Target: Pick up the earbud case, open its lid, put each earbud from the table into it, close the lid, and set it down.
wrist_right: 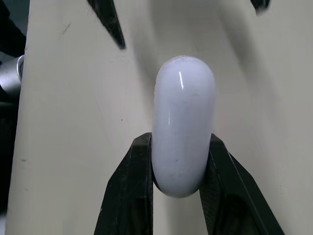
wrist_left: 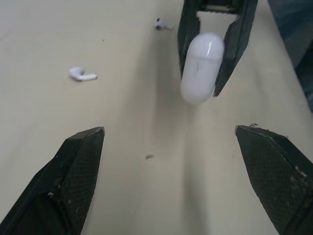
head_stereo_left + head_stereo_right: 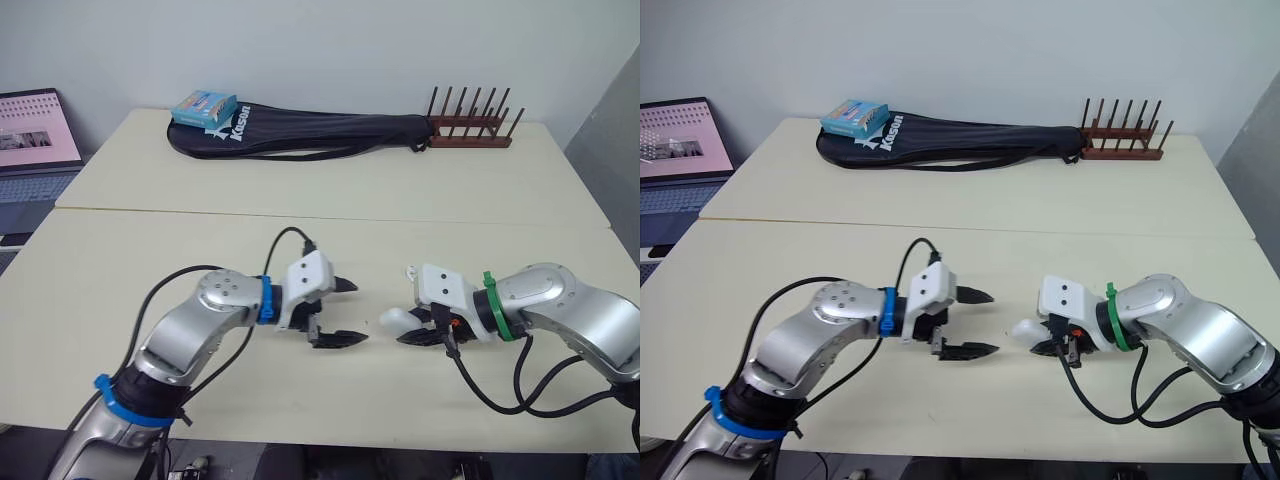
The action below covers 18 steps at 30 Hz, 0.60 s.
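Note:
The white earbud case (image 3: pixel 393 321) is closed and held just above the table, with my right gripper (image 3: pixel 408 330) shut on it; its fingers (image 1: pixel 139 176) press both sides of the case (image 1: pixel 183 122). My left gripper (image 3: pixel 358 312) stands open a short way to the case's left, facing it with nothing between its fingers (image 2: pixel 78 166). In the left wrist view the case (image 2: pixel 201 66) hangs ahead. One white earbud (image 2: pixel 82 75) lies on the table beside it, and a second earbud (image 2: pixel 159 23) lies farther off.
At the back of the table lie a long black racket bag (image 3: pixel 300 130) with a blue box (image 3: pixel 204 107) on it and a wooden peg rack (image 3: pixel 475 125). A laptop (image 3: pixel 35 150) stands off the left edge.

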Available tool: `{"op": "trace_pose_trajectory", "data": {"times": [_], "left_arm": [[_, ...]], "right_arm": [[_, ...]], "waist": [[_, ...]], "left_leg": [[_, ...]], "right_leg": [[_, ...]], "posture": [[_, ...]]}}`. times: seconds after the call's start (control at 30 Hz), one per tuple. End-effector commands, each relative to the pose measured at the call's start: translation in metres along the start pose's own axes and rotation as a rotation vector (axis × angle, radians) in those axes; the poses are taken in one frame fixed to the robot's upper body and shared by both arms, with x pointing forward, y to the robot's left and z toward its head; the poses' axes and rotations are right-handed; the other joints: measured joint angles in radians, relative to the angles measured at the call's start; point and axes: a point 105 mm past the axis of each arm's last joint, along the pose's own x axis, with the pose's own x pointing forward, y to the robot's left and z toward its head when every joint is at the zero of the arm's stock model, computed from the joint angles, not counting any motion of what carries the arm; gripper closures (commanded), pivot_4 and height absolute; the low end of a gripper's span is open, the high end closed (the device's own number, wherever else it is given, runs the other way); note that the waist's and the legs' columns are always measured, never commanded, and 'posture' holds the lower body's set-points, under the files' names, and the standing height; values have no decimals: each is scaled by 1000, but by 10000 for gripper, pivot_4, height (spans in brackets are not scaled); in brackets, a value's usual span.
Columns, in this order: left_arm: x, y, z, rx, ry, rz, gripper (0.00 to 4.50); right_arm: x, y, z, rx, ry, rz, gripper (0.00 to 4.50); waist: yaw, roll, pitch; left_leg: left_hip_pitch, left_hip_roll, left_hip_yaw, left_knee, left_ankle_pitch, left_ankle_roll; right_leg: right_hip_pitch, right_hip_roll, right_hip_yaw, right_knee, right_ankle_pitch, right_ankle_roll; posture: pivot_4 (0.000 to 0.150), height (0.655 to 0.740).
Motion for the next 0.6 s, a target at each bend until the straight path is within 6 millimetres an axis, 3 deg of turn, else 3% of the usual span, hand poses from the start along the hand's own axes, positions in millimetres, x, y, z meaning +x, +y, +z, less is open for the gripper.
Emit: {"op": "trace_pose_trajectory", "data": {"times": [0.03, 0.37, 0.47, 0.6], "left_arm": [[8, -3, 9, 52, 2, -21, 0], [20, -1, 12, 34, -10, -72, 0], [21, -3, 13, 27, -13, -90, 6349], [25, -9, 11, 22, -5, -124, 19222]], "right_arm": [[-2, -3, 8, -66, -8, -1, 36809], [1, -3, 11, -96, -8, 4, 36808], [1, -3, 12, -98, -12, 5, 36808], [2, -3, 15, -104, -19, 9, 36808]], "waist": [[0, 0, 0], [0, 0, 0], [0, 0, 0], [0, 0, 0]], "left_leg": [[0, 0, 0, 0, 0, 0], [0, 0, 0, 0, 0, 0], [0, 0, 0, 1, 0, 0], [0, 0, 0, 1, 0, 0]], "right_leg": [[0, 0, 0, 0, 0, 0], [0, 0, 0, 0, 0, 0], [0, 0, 0, 1, 0, 0], [0, 0, 0, 1, 0, 0]], "posture": [[1500, 7274], [1500, 7274], [1500, 7274], [1500, 7274]]}}
